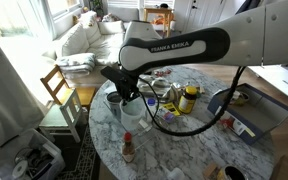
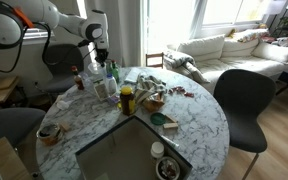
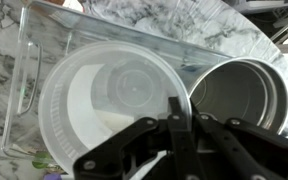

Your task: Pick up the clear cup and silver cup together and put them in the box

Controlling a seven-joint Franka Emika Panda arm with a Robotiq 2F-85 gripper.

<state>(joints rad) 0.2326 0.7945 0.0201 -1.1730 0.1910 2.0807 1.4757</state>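
The clear cup (image 3: 109,105) and the silver cup (image 3: 239,95) are seen side by side. Their touching rims are clamped between the fingers of the gripper (image 3: 187,120).

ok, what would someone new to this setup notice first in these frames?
In the wrist view, the clear cup and the silver cup fill the frame side by side. The fingers are right where the two rims meet. In an exterior view the big white arm reaches low over the round marble table. The grey box lies open on that table.
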